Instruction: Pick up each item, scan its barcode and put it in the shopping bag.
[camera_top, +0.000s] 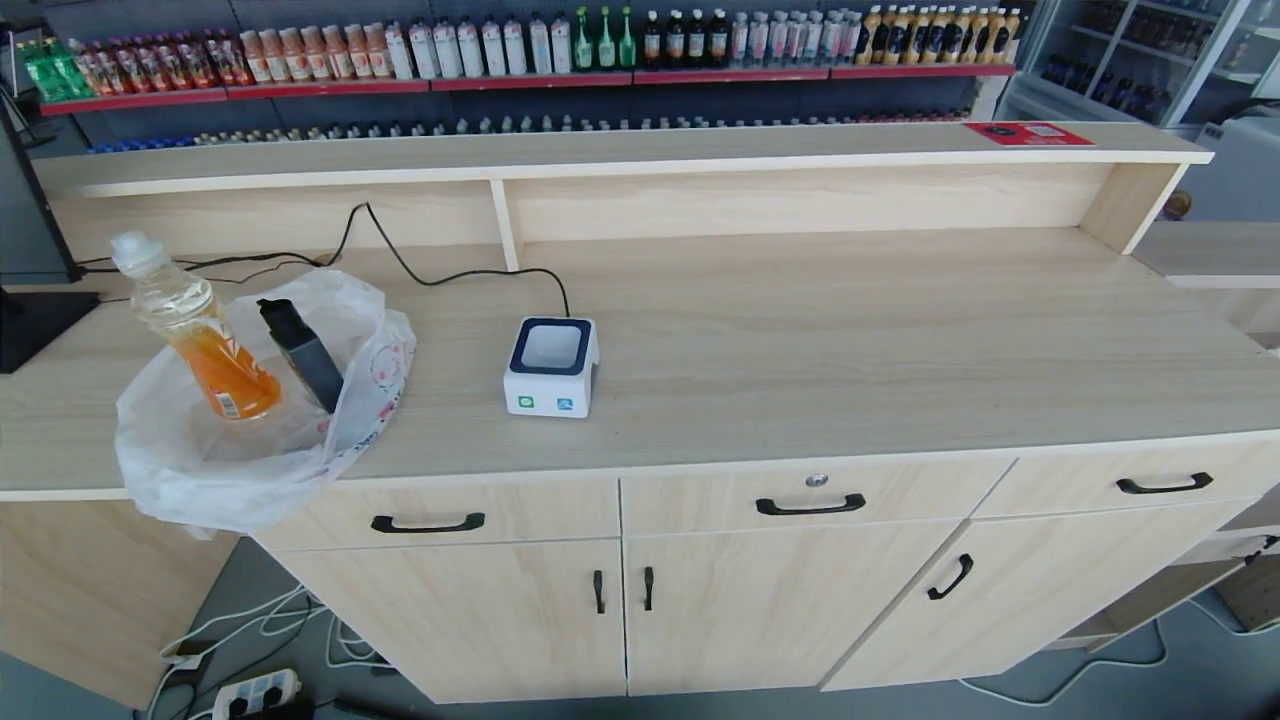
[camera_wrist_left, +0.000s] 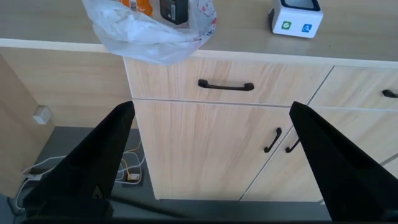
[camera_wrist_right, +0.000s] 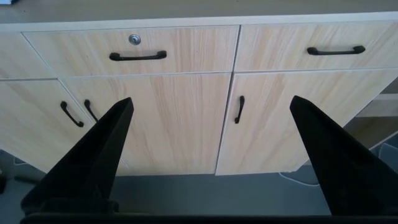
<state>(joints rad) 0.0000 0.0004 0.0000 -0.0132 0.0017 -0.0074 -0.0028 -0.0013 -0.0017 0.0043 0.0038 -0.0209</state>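
**Operator:** Where the counter (camera_top: 800, 340) ends on the left, what is there?

**Spotter:** You have the shopping bag (camera_top: 170, 470) there, thin white plastic with its mouth open. Its lower part droops over the counter's front edge. A bottle (camera_top: 205, 345) of orange drink stands inside it, leaning with its cap toward the back. Just to its right, in the same bag, a dark bottle leans the same way.

**Operator:** And my left gripper?

**Spotter:** Your left gripper (camera_wrist_left: 211, 107) sits low in front of the cupboard, below the bag. Its two fingers are spread wide apart.

**Operator:** Further right?

**Spotter:** You see the scanner (camera_top: 551, 366), a small white box with a dark-rimmed window on top. It sits on the counter near the bag but not touching it. A black cable (camera_top: 440, 275) runs from its back toward the left rear. Your right gripper (camera_wrist_right: 211, 101) faces the drawer with the lock (camera_wrist_right: 134, 39) and the doors beneath it, and its fingers are also spread wide.
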